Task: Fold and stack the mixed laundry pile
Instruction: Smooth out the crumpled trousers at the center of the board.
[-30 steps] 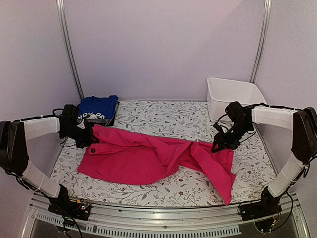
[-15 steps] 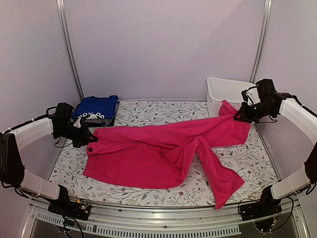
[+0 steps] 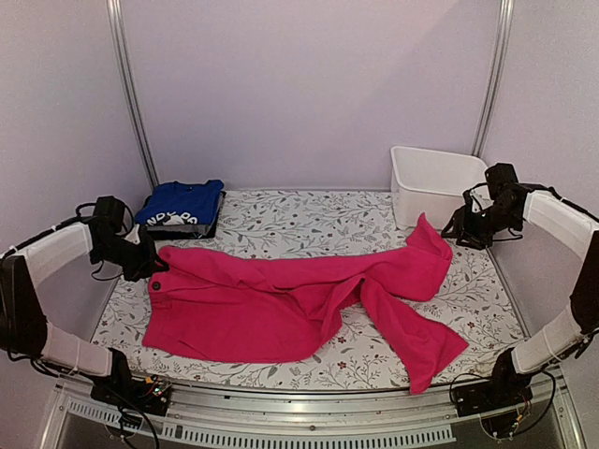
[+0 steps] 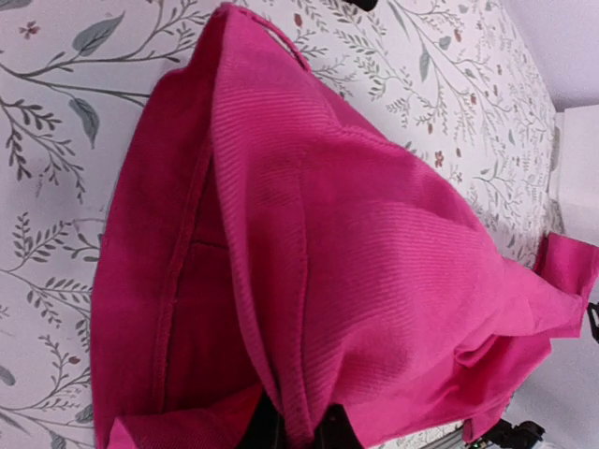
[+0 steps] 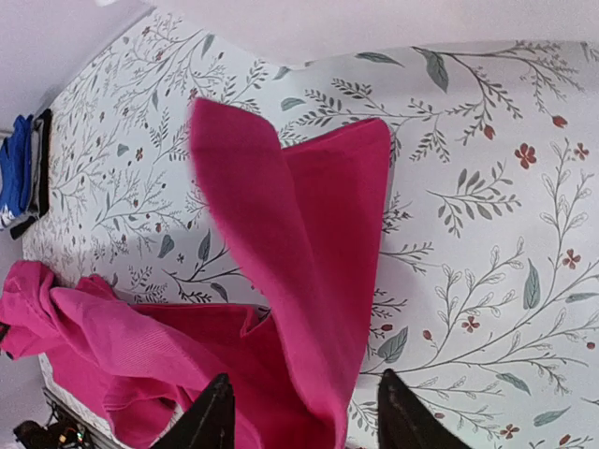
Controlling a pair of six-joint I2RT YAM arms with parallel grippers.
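Note:
The magenta-pink garment (image 3: 281,299), a pair of trousers, lies spread across the floral table, waistband at the left and legs to the right. My left gripper (image 3: 148,268) is shut on a fold of its waistband, and the cloth (image 4: 309,262) fills the left wrist view above my gripper (image 4: 298,432). My right gripper (image 3: 457,230) is open just right of the upper leg end (image 3: 426,245). In the right wrist view that leg (image 5: 309,243) lies loose below my gripper (image 5: 304,421). The folded royal-blue garment (image 3: 185,203) with white print sits at the back left on a grey layer (image 3: 182,225).
A white plastic bin (image 3: 440,178) stands at the back right, close behind my right gripper. The lower trouser leg (image 3: 421,346) reaches toward the table's front edge. Metal frame posts (image 3: 131,94) stand at both back corners.
My right gripper has let go of the upper leg end, which dropped to the table, and now stands open. My left gripper pulled the waistband further left.

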